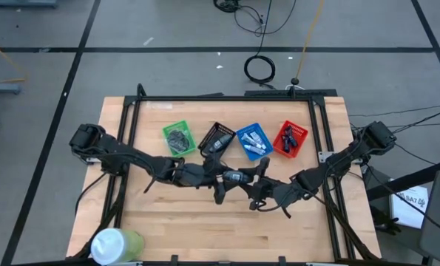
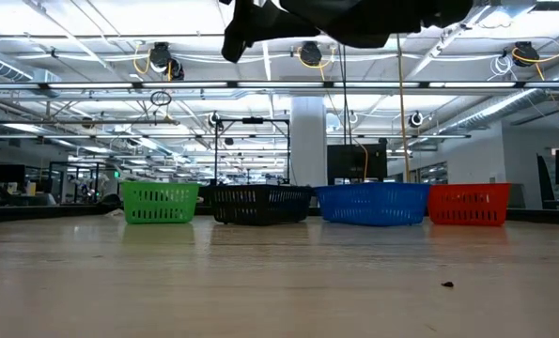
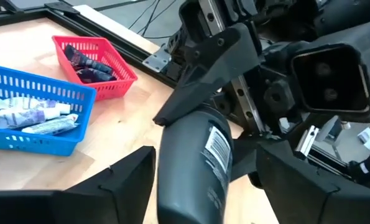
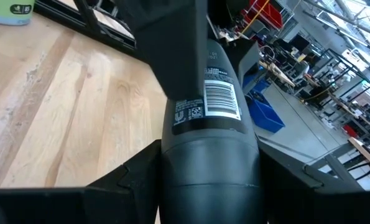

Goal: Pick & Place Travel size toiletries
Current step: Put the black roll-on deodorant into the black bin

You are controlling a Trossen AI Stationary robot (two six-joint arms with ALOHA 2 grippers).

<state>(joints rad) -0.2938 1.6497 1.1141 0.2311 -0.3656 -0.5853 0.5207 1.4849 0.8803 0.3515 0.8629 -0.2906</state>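
Item in hand: one grey oval bottle [image 3: 194, 168], barcode label outward, held aloft over the middle of the table [image 1: 205, 229], in front of the row of baskets. Both my end effectors meet at it: my left end effector [image 1: 238, 177] reaches in from the left and my right end effector [image 1: 258, 193] from the right, and each wrist view shows the bottle lying between that arm's own fingers, so I read this as a hand-over, the right clenched on one end and the left still closing on the other so the bottle cannot drop mid-transfer. The low view shows only dark arm parts at its top edge and nothing on the table nearby, so the item is carried, not resting. Stock already sorted: dark grey bundles in the green basket [image 1: 178, 137]; white-silver tubes [image 3: 32, 118] in the blue basket [image 1: 253, 142]; dark blue-purple pieces [image 3: 91, 65] in the red basket [image 1: 290, 139]. The black basket [image 1: 217, 139] holds something I cannot make out; by elimination I judge it the bottle's destination. A large white-and-green cylinder [image 1: 116, 244] stands at the table's near left corner, well apart, not part of the lot. Risk noted: releasing one grip before the other is firm.
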